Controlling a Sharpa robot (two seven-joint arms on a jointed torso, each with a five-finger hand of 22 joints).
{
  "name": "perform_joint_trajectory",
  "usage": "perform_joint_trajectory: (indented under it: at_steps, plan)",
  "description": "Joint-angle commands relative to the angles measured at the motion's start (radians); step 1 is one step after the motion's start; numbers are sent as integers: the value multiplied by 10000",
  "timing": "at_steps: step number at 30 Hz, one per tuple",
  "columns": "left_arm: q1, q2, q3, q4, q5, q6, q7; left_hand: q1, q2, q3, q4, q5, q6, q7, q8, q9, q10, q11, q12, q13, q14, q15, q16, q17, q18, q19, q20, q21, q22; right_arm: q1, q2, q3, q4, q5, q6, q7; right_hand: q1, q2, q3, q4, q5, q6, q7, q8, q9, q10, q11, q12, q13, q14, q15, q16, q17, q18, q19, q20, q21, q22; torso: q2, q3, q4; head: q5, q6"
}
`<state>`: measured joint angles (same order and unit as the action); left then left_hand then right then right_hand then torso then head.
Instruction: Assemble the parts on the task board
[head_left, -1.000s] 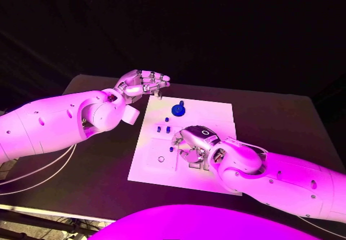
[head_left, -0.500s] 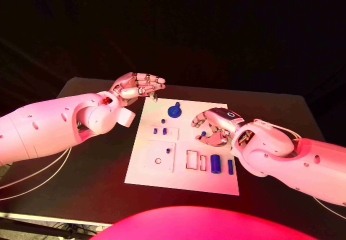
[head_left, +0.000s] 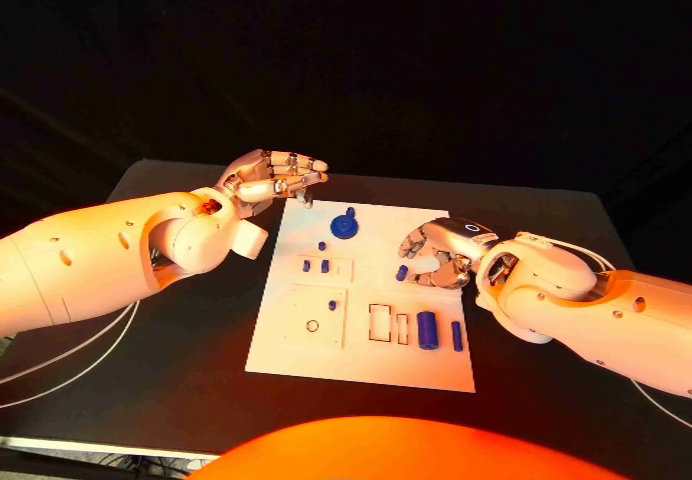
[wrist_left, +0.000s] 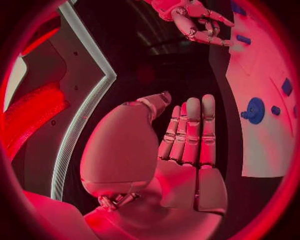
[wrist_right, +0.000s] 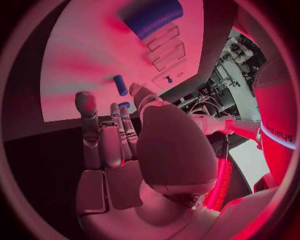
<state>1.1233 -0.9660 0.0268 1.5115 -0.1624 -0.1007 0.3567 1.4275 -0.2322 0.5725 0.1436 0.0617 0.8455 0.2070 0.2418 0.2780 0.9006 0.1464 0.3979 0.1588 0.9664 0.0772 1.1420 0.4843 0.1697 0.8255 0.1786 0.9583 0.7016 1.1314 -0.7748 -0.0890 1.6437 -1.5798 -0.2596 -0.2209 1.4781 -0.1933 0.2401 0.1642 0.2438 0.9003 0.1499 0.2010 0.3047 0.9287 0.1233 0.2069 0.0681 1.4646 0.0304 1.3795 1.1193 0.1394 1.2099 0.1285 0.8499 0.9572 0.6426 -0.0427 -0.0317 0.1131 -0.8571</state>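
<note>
The white task board (head_left: 361, 360) lies mid-table. On it are a round blue part (head_left: 345, 224) at the far end, four small pegs (head_left: 316, 266), a short blue piece (head_left: 401, 272) and a blue cylinder (head_left: 428, 328) beside the rectangular slots (head_left: 378, 322). My right hand (head_left: 440, 252) hovers at the board's right edge with fingers loosely curled and nothing in them. The short piece (wrist_right: 120, 85) lies just beyond its fingertips. My left hand (head_left: 277, 175) hangs over the board's far left corner, holding nothing, with its fingers (wrist_left: 187, 125) side by side and the thumb apart.
A thin blue rod (head_left: 457, 335) lies right of the cylinder, and a ring hole (head_left: 312, 325) sits near the board's left side. Black table (head_left: 173, 350) surrounds the board. The left wrist view also shows my right hand (wrist_left: 194, 22) and the round part (wrist_left: 255, 110).
My right hand has moved from the board's near middle and pulled back to its right edge, uncovering the slots and the blue cylinder. The left hand has hardly moved.
</note>
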Motion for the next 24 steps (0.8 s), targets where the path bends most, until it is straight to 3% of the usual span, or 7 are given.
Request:
perform_joint_trajectory:
  at_steps: [1, 5, 12, 24]
  plan:
    - [3, 9, 6, 37, 47, 171, 72, 13, 73, -55, -18, 25, -82, -1, -55, -14, -62, 21, 49, -14, -62, 10, -52, -15, 145, 73, -19, -36, -9, -14, 127, -14, -94, -273, 503, -68, 105, 6, 32, 86, 24, 81, -50, -47, -12, -8, -25, 100, 18, 84, 69, 76, 55, 100, 108, 13, 39, 59, 7, 18, 16, 0, -20]
    - [3, 11, 6, 37, 47, 173, 74, 13, 73, -55, -18, 25, -82, -1, -55, -14, -62, 21, 49, -14, -62, 10, -52, -15, 145, 73, -19, -36, -9, -52, 266, -34, -191, -330, 520, -109, 221, 65, 190, 177, 42, 185, 17, -52, -8, 106, -70, 252, 22, 152, 28, 157, 187, 85, 199, -22, 123, 152, 4, 13, 9, 3, -28]
    - [3, 23, 6, 37, 47, 201, 58, 13, 73, -55, -18, 25, -82, -1, -55, -14, -62, 21, 49, -14, -62, 10, -52, -15, 145, 73, -19, -36, -9, -150, 513, -50, -371, -343, 528, -121, 349, 121, 863, 401, -360, 406, 79, -89, -10, 295, -130, 471, -11, 175, -43, 160, 126, 52, 329, -67, 229, 315, 6, 27, 8, 12, -56]
    - [3, 21, 6, 26, 47, 216, 36, 22, 93, -70, -15, 25, -79, -8, -51, -16, -66, 17, 56, -15, -64, 7, -59, -23, 147, 84, -19, -60, -26, -241, 662, -77, -596, -471, 420, -195, 386, -28, 2088, 462, -513, 830, 46, 23, 107, 833, -220, 584, -33, 210, -135, 221, 181, 11, 474, -144, 467, 639, 1, 14, -3, 10, -98]
